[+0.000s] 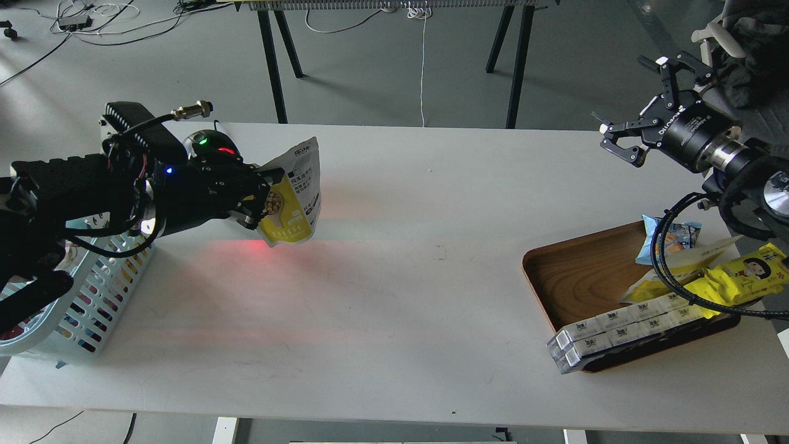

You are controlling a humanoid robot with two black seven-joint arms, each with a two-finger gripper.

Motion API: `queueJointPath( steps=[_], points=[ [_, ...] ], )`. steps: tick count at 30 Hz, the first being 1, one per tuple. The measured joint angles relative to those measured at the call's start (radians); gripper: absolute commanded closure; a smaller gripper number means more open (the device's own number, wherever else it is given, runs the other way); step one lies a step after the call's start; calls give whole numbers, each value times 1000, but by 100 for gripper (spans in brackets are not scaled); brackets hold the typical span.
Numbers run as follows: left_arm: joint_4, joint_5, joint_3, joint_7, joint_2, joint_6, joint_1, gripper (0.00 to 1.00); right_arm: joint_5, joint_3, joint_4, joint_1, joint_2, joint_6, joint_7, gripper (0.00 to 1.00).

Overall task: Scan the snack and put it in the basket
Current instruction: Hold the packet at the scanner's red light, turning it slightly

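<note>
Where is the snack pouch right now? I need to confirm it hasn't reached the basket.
In the head view, the snack hangs above the table's left side in the left gripper, right of the basket, not inside.
</note>
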Motion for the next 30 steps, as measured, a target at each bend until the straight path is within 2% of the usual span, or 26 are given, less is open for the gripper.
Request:
queueJointPath(
  steps=[5,8,11,16,20,22,30],
  points=[
    [0,0,-4,-102,17,0,0,98,0,0,0,0,2,0,0,3],
    [0,0,-6,-125,18,4,1,98,0,0,-1,0,2,0,0,3],
    [0,-6,-8,-128,11,10,1,98,0,0,-1,-1,2,0,0,3],
    [0,-14,-10,-95,11,21,1,98,0,0,-2,-4,2,0,0,3],
    [0,-14,-13,-22,20,21,-1,98,0,0,-1,-8,4,0,0,3],
    [0,-14,-17,0,21,21,-1,98,0,0,0,-9,7,0,0,3],
    [0,-14,-34,13,7,25,-4,98,0,0,0,-9,8,0,0,3]
  ],
)
